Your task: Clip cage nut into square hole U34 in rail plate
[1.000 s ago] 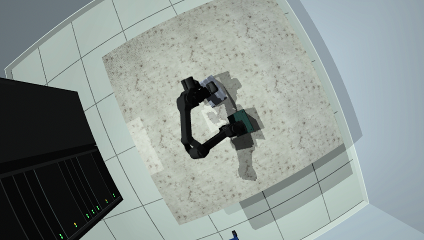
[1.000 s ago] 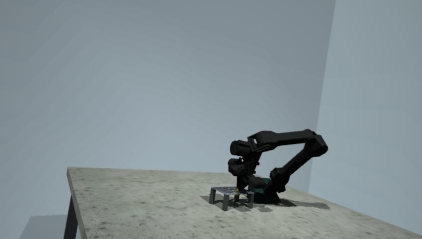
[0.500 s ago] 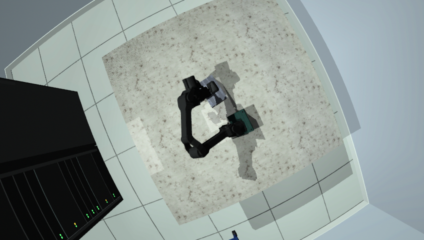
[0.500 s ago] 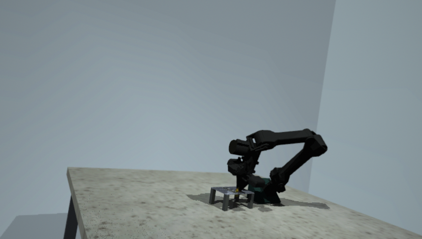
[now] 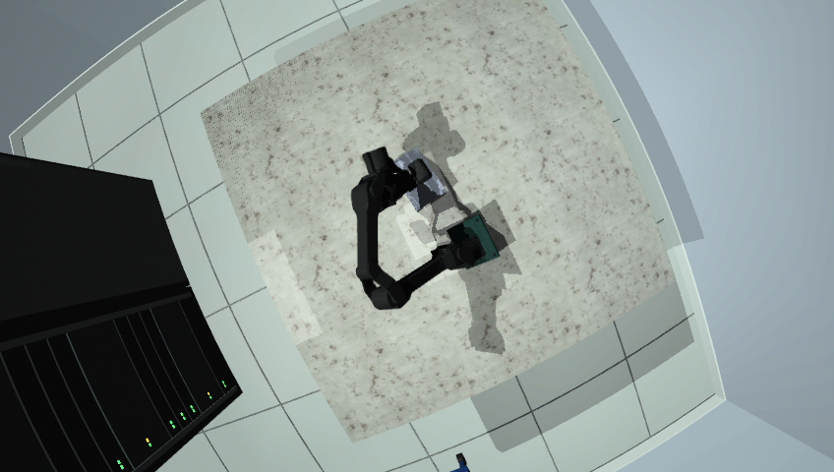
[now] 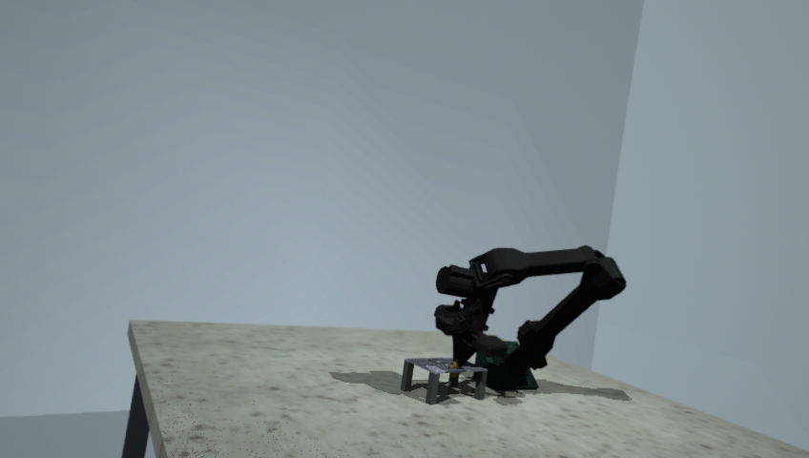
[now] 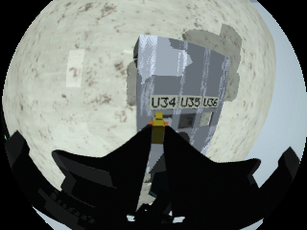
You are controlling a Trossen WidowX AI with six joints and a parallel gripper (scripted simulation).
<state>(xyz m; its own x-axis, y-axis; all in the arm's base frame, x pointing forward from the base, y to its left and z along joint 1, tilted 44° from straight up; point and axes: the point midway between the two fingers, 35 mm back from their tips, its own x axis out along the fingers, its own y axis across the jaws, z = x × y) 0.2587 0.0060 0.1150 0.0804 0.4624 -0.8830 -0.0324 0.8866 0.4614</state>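
Observation:
The yellow cage nut (image 7: pixel 157 134) (image 6: pixel 454 364), with small orange parts at its sides, is between the fingertips of my gripper (image 7: pixel 157 129). My gripper is shut on it, pointing down at the rail plate (image 7: pixel 160 86) (image 6: pixel 473 369) (image 5: pixel 434 186). The nut is at the square hole beside the U34 label (image 7: pixel 163 103). The nut and fingertips cover most of that hole; a dark strip shows to the right. In the exterior view a yellow bit also shows at the fingertips, above the plate's front edge. Whether the wings are hooked cannot be told. In the top view the arm hides the nut.
The U35 hole (image 7: pixel 186 121) and U36 hole (image 7: pixel 206 119) lie to the right in the wrist view. The plate stands on short legs (image 6: pixel 431 387) on the speckled table (image 5: pixel 526 146). The arm's green base plate (image 5: pixel 489 238) is nearby. A black rack (image 5: pixel 76 245) stands at the left.

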